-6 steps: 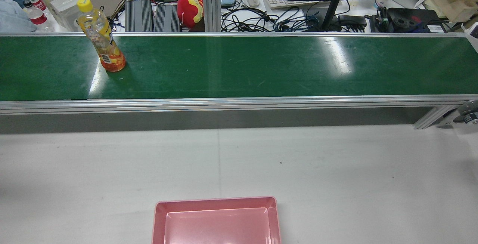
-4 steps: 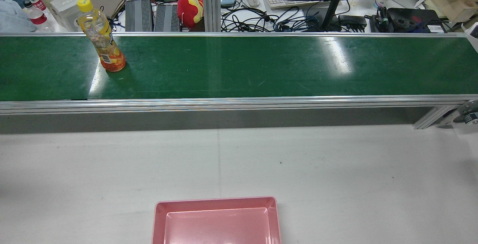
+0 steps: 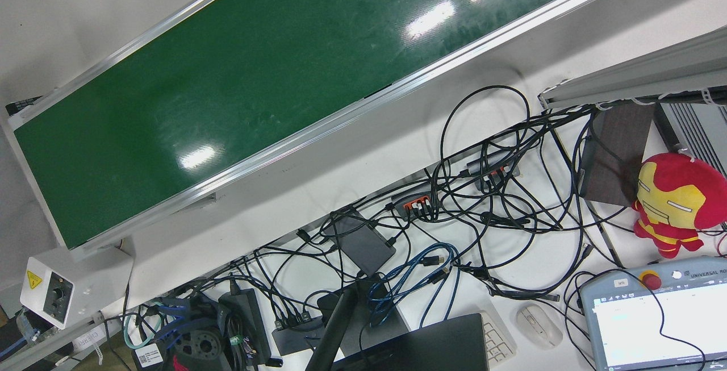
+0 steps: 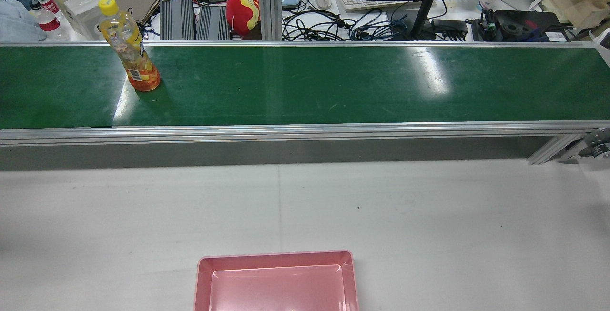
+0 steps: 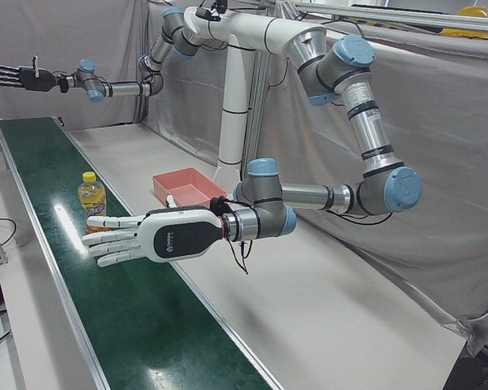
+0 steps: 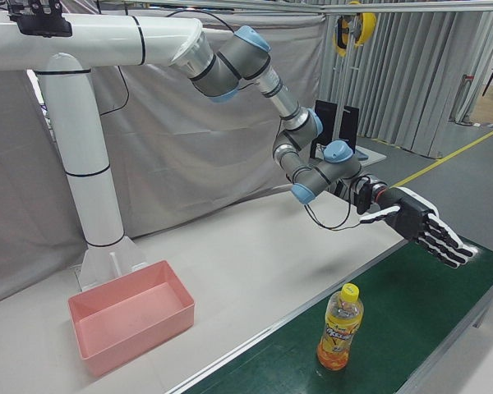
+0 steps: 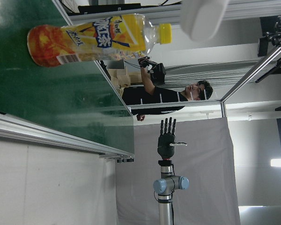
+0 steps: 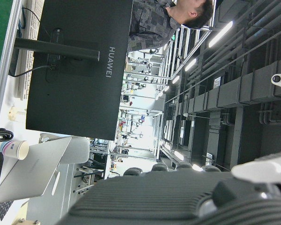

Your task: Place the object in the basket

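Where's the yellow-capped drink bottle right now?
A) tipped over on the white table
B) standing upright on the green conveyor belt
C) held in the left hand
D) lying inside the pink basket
B: the bottle stands upright on the green conveyor belt, the pink basket holds nothing, and the left hand hovers open near the bottle without touching it.
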You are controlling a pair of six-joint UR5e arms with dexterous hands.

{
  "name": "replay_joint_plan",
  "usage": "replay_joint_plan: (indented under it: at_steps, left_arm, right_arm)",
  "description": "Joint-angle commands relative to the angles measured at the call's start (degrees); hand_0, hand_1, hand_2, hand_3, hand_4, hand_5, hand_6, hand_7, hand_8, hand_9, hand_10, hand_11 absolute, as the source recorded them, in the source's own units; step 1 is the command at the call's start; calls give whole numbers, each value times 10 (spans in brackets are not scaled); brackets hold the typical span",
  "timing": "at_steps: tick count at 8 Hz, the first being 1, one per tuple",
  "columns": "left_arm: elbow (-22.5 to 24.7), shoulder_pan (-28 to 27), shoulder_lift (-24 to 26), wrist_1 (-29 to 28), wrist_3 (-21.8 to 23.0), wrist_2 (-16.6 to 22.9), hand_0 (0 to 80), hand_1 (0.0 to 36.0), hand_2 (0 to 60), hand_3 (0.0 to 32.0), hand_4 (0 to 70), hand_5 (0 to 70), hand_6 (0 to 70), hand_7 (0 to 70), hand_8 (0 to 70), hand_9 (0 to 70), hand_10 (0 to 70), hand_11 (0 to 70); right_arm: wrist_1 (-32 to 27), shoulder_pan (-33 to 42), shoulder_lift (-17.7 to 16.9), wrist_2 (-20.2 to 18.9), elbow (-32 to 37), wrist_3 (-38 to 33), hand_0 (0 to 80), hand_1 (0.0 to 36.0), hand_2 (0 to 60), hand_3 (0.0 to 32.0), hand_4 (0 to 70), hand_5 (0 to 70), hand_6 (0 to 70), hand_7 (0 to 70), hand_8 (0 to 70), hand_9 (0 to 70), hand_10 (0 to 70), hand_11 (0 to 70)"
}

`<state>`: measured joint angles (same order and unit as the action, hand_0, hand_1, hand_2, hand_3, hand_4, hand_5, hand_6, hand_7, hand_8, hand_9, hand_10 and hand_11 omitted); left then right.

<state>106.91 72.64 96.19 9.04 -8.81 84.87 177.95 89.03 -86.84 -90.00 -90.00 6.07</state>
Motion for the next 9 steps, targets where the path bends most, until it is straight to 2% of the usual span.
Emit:
replay_joint_plan:
  at_steps: [1, 2, 3, 4, 6, 9]
  left_arm:
    - [5, -48, 53, 56, -31, -6, 800, 142, 0, 0, 86, 89, 0, 0, 10, 0, 0, 26]
    - [1, -59, 60, 57, -32, -27, 800, 143, 0, 0, 81, 91, 0, 0, 12, 1, 0, 28]
    - [1, -102, 61, 56, -32, -94, 800, 129, 0, 0, 75, 93, 0, 0, 7, 0, 0, 28]
    - [2, -145, 62, 56, -27, -144, 800, 122, 0, 0, 73, 97, 0, 0, 6, 0, 0, 27]
    - [-2, -151, 76, 73, -34, -156, 800, 112, 0, 0, 62, 99, 0, 0, 1, 0, 0, 13]
    - [-49, -154, 110, 63, -38, -158, 800, 106, 0, 0, 59, 112, 0, 0, 4, 0, 0, 5]
  right_arm:
    - [0, 0, 0, 0, 0, 0, 0, 0, 0, 0, 0, 0, 0, 0, 0, 0, 0, 0]
    - [-1, 0, 0, 0, 0, 0, 0, 0, 0, 0, 0, 0, 0, 0, 0, 0, 0, 0]
    - [-1, 0, 0, 0, 0, 0, 0, 0, 0, 0, 0, 0, 0, 0, 0, 0, 0, 0]
    - [0, 0, 0, 0, 0, 0, 0, 0, 0, 0, 0, 0, 0, 0, 0, 0, 0, 0]
    - [0, 0, 0, 0, 0, 0, 0, 0, 0, 0, 0, 0, 0, 0, 0, 0, 0, 0]
    - [0, -1, 0, 0, 0, 0, 0, 0, 0, 0, 0, 0, 0, 0, 0, 0, 0, 0]
